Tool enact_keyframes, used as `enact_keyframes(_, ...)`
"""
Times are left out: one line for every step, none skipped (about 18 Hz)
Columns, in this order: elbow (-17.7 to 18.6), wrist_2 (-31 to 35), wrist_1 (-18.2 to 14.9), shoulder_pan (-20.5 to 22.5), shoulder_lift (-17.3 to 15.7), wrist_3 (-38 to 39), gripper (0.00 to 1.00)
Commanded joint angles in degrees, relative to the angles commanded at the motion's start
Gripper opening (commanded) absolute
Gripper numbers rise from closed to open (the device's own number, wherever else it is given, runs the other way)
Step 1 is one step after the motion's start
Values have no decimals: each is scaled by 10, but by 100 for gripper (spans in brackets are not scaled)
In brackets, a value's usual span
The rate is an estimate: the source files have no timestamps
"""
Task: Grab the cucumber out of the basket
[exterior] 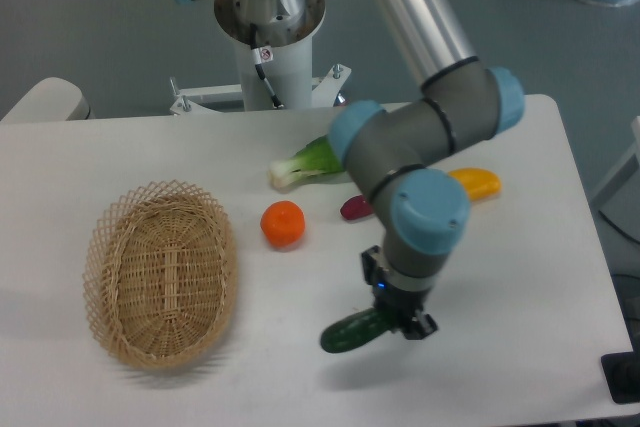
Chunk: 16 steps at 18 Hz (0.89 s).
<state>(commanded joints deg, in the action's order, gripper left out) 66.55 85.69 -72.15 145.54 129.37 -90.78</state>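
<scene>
Cucumber out of the basket, being held over bare table.

The gripper is clamping its fingers on the cucumber near one end, so most of it is sticking out toward the basket, which is sitting well apart with nothing in it. The orange, bok choy, sweet potato and a yellow fruit are lying farther back. With an off-centre hold like this, I'd judge the cucumber is prone to swivelling, so moving slowly and keeping the wrist level matters most.
</scene>
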Motion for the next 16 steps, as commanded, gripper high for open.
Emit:
enact_keyframes(-12, 0, -9, 5, 7, -9, 28)
enact_keyframes(-23, 0, -15, 11, 16, -18, 28)
enact_keyframes(-33, 0, -21, 16, 23, -31, 28)
enact_keyframes(-39, 0, -30, 21, 29, -44, 28)
enact_keyframes(-46, 0, -35, 24, 34, -51, 28)
enact_keyframes(-52, 1, -36, 25, 40, -51, 28)
enact_keyframes(-55, 2, -37, 24, 45, -51, 28)
enact_keyframes(-56, 2, -36, 24, 47, -51, 28)
enact_keyframes(-58, 2, -37, 24, 48, -51, 28)
enact_keyframes(-59, 3, -37, 24, 48, -49, 28)
enact_keyframes(-59, 5, -36, 24, 48, -48, 28)
enact_keyframes(-59, 8, -35, 23, 48, -46, 28)
enact_keyframes(-59, 12, -35, 22, 48, -44, 28)
enact_keyframes(-59, 13, -35, 21, 48, -42, 28)
enact_keyframes(-59, 13, -34, 21, 48, -42, 28)
enact_keyframes(-59, 17, -34, 21, 48, -43, 28)
